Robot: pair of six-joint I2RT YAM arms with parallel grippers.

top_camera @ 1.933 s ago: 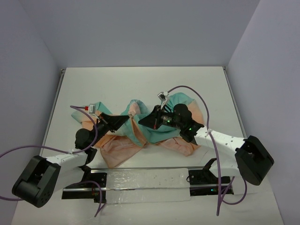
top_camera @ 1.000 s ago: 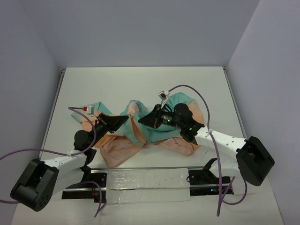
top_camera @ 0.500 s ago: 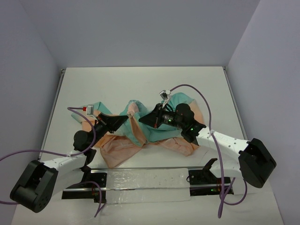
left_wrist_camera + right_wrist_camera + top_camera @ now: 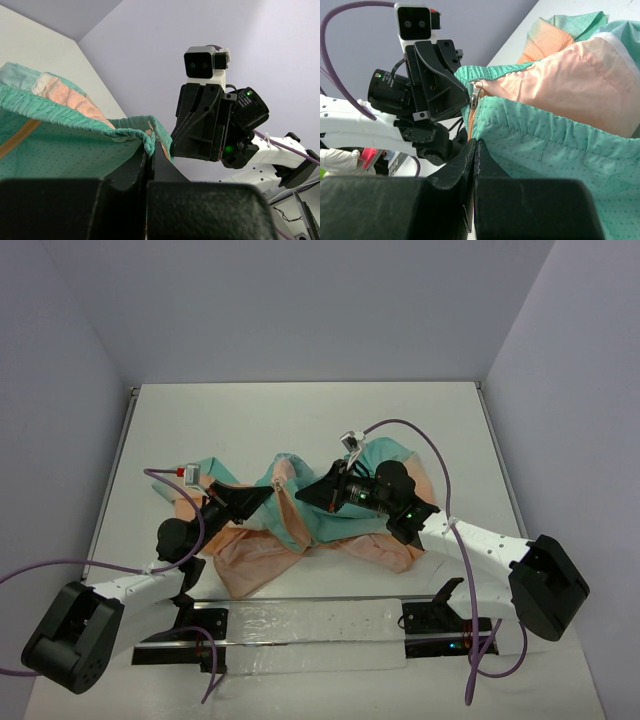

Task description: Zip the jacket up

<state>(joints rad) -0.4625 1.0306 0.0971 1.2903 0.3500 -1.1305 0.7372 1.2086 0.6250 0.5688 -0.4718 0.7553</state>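
Jacket: the jacket [image 4: 262,558] lies in a crumpled heap on the white table [image 4: 300,420], about mid-table and just ahead of the arm bases. Peach-orange folds sit nearest the bases, teal-green ones in the middle and at the far side. A ridge of cloth is raised between the two grippers.

Top view only: shows the whole heap and both arms angled inward. The left gripper [image 4: 271,490] and right gripper [image 4: 299,498] have their tips near each other over the raised ridge. A purple cable [image 4: 170,502] loops off each arm.

Left wrist view only: a gathered teal hem [image 4: 100,131] runs in from the left to the left gripper's tips [image 4: 150,151], with a peach fold behind it. The right gripper [image 4: 172,145] faces this camera from just past the hem's end, its own camera [image 4: 205,62] on top.

Right wrist view only: a small metal zipper pull [image 4: 477,93] stands at the top of the teal edge, with a strip of orange tape running down from it towards the right gripper's tips [image 4: 474,143]. The left gripper [image 4: 465,92] sits just behind the pull. A broad peach panel [image 4: 570,85] spreads to the right.

Left jaws: closed to a thin slit, pinching the end of the teal hem.

Right jaws: pressed fully together, nipping the jacket's teal edge just below the zipper pull.
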